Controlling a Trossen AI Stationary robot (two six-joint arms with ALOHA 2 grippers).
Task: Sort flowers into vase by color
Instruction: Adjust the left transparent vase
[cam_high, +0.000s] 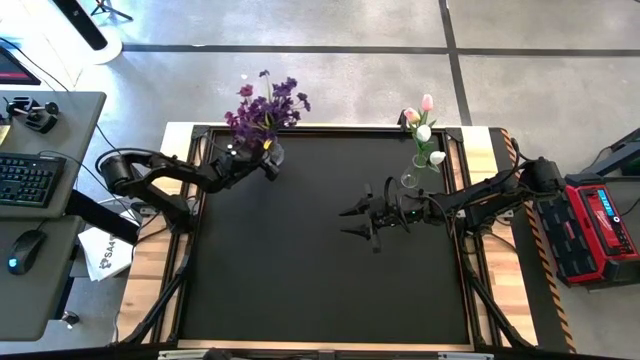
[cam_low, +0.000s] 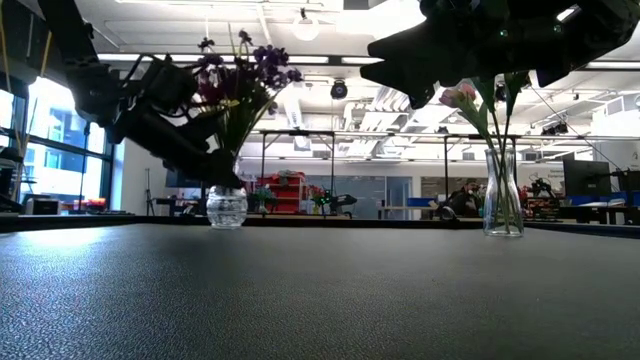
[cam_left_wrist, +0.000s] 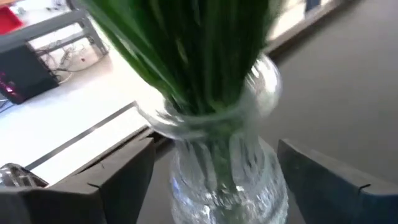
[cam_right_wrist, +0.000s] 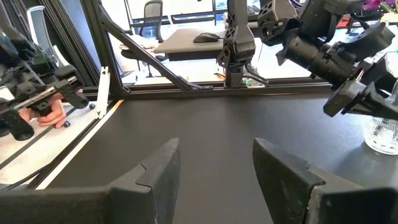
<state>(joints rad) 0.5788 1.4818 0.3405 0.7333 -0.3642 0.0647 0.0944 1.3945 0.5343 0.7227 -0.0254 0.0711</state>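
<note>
Several purple flowers (cam_high: 265, 108) stand with their green stems (cam_left_wrist: 193, 62) in a round clear glass vase (cam_left_wrist: 214, 168) near the table's far left corner. My left gripper (cam_high: 270, 165) is open, its fingers (cam_left_wrist: 118, 180) on either side of that vase without touching it. White and pink tulip buds (cam_high: 425, 125) stand in a slim clear vase (cam_low: 503, 195) near the far right corner. My right gripper (cam_high: 358, 220) is open and empty, above the table's middle, pointing toward the left edge.
The black mat (cam_high: 320, 270) is bare across the middle and near side. A raised frame (cam_high: 330, 128) rims the table. In the right wrist view a person's hand (cam_right_wrist: 46, 112) shows beyond the table's edge. Desks with a keyboard and mouse stand off to the left.
</note>
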